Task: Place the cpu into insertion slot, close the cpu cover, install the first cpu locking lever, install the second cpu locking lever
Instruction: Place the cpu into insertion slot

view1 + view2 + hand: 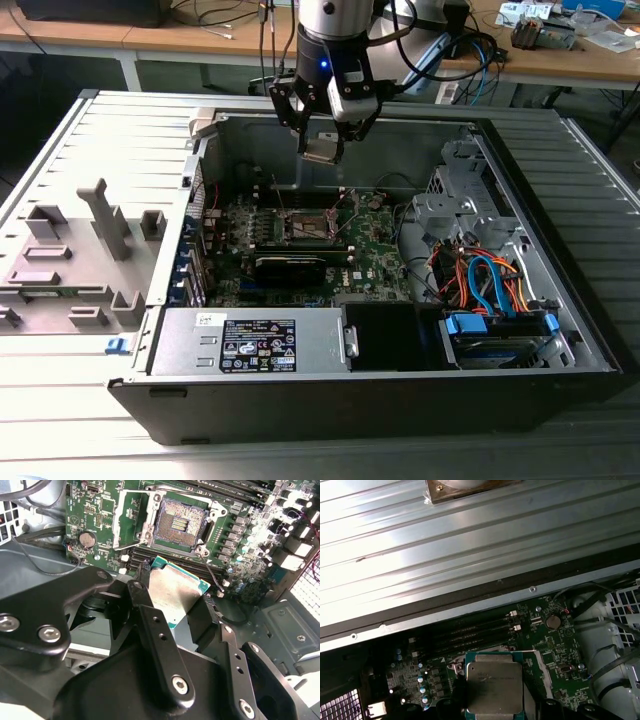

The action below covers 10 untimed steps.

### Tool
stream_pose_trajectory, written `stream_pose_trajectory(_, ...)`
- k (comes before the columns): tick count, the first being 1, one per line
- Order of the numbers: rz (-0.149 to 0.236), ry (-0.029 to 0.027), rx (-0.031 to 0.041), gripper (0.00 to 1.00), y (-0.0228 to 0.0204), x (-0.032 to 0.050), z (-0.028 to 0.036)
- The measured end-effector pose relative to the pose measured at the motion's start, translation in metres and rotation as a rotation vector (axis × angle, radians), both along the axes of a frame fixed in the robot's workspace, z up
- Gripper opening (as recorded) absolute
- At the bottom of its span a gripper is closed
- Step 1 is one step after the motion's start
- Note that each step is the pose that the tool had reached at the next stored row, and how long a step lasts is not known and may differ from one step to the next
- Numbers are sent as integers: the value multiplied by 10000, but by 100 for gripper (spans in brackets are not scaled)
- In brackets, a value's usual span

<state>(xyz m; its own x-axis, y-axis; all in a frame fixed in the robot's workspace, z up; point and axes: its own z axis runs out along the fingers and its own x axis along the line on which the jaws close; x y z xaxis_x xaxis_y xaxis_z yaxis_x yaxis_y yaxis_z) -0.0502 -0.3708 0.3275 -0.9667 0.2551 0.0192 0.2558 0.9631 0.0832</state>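
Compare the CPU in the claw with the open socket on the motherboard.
The square silver-lidded, green-edged CPU is held off the board in the black claw; the square insertion slot with brownish-gold contacts sits fixed on the green motherboard. The CPU shows a plain metal face; the slot shows bare contacts, empty, its silver frame cover swung open. Both are square.
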Motion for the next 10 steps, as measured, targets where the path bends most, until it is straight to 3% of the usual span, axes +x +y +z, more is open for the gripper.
stream_pose_trajectory(10, -78, 0, 0, 54, 0, 0, -2)
